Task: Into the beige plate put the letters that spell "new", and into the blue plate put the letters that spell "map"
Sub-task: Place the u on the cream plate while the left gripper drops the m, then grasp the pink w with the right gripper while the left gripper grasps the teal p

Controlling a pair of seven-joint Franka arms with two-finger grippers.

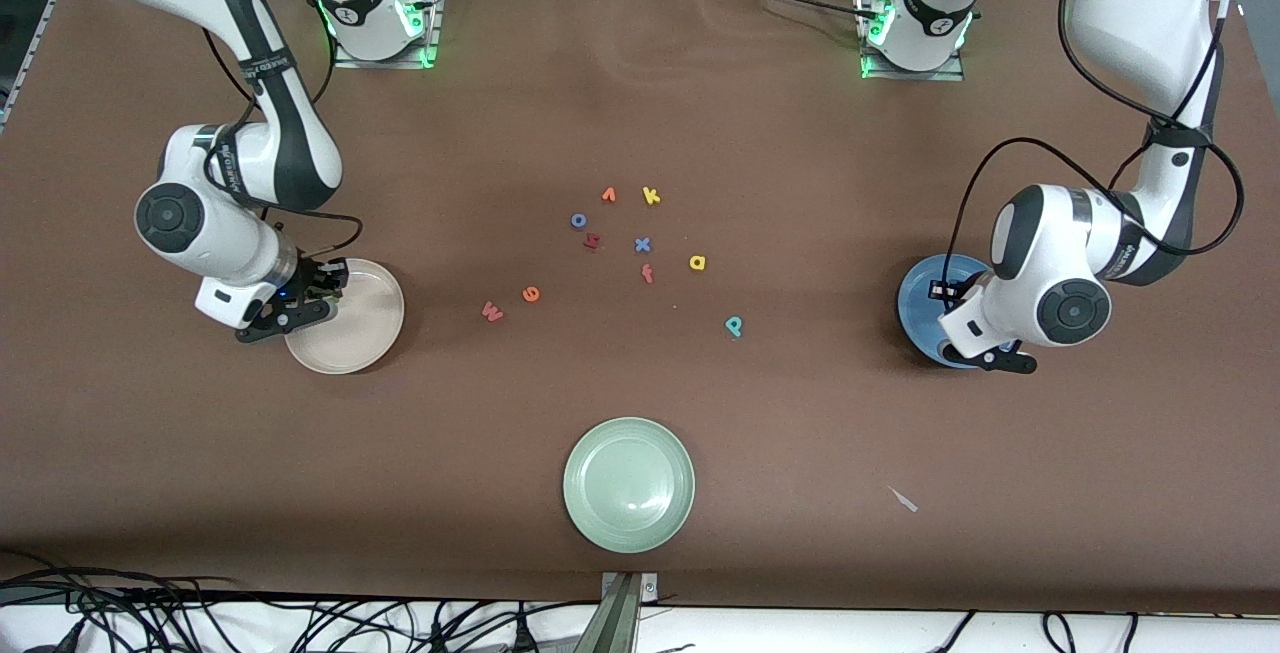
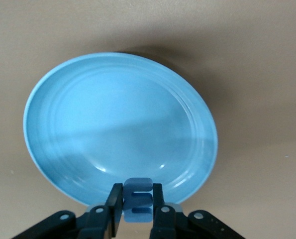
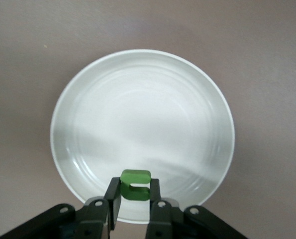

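Observation:
My left gripper [image 2: 137,188] is shut on the blue m [image 2: 138,204], held just over the rim of the blue plate [image 2: 113,124]. Over the edge of the beige plate [image 3: 143,119], my right gripper [image 3: 135,182] is shut on the green n [image 3: 136,186]. No letter lies in either plate. On the table between the plates lie the pinkish-red w [image 1: 492,311], orange e [image 1: 531,294], yellow a [image 1: 697,262] and teal p [image 1: 734,326]. In the front view the beige plate [image 1: 365,323] sits at the right arm's end and the blue plate [image 1: 915,298] at the left arm's end.
Other letters lie in the middle of the table: yellow k [image 1: 651,196], blue x [image 1: 642,245], orange-red f [image 1: 647,274], a dark red letter [image 1: 591,241], a blue o [image 1: 578,221] and an orange one [image 1: 608,195]. A pale green plate [image 1: 629,484] sits nearer the front camera.

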